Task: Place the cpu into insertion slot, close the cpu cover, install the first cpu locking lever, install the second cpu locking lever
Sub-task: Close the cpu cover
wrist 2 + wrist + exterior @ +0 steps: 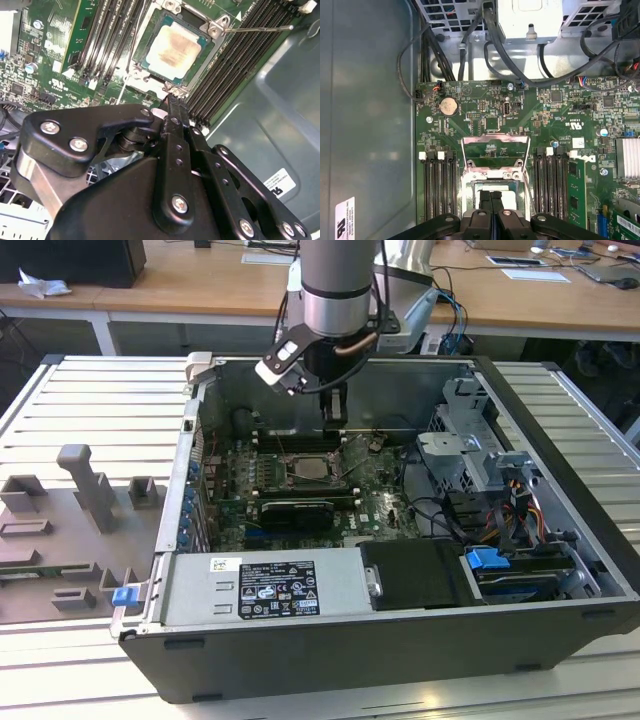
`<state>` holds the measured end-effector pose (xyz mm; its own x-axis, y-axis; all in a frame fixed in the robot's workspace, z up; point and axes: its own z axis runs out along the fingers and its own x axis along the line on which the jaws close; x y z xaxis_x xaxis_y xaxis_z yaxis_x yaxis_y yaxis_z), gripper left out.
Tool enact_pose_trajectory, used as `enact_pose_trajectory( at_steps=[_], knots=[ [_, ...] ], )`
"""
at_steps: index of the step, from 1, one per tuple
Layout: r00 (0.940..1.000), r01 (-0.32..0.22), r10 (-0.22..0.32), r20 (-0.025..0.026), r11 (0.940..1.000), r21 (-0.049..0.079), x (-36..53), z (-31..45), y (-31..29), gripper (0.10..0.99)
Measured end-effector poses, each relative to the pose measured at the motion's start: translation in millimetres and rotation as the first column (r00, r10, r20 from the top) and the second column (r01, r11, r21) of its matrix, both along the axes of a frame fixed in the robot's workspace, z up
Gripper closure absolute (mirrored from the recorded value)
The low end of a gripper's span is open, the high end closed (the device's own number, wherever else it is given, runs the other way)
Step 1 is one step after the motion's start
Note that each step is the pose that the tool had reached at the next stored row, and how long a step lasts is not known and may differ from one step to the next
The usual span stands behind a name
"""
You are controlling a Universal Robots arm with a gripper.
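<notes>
The black two-fingered gripper (pixel 490 194) is hanging inside the open dark-grey metal computer case (pixel 560 440), which is lying on the pale slatted bench (pixel 90 390). In both wrist views its fingers are pressing flat against each other and are carrying nothing. The small square cpu with the pale silver-beige top (pixel 175 47) is lying flat in the square silvery-rimmed insertion slot (pixel 214 30), directly below the gripper and just ahead of its fingertips; the tips are hovering over the slot's near edge and are not touching the chip. The thin silvery cpu cover frame with the wide window (pixel 495 142) is standing swung open, just beyond the slot on the far side from the gripper. A thin silvery wire lever (pixel 257 28) is sticking out sideways from one corner of the slot. Long narrow black memory slots (pixel 437 185) are flanking the gripper on both sides on the green circuit board (pixel 485 105).
</notes>
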<state>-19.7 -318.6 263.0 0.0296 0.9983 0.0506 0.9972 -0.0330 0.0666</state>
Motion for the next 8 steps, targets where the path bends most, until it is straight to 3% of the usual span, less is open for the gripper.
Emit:
enact_pose_trajectory(
  at_steps=[4, 8],
  knots=[
    [1.0, 0.0, 0.0, 0.0, 1.0, 0.0, 0.0, 5.6, 0.0, 0.98],
    [1.0, 0.0, 0.0, 0.0001, 1.0, 0.0, 3.1, 5.6, 0.0, 0.98]
  ],
)
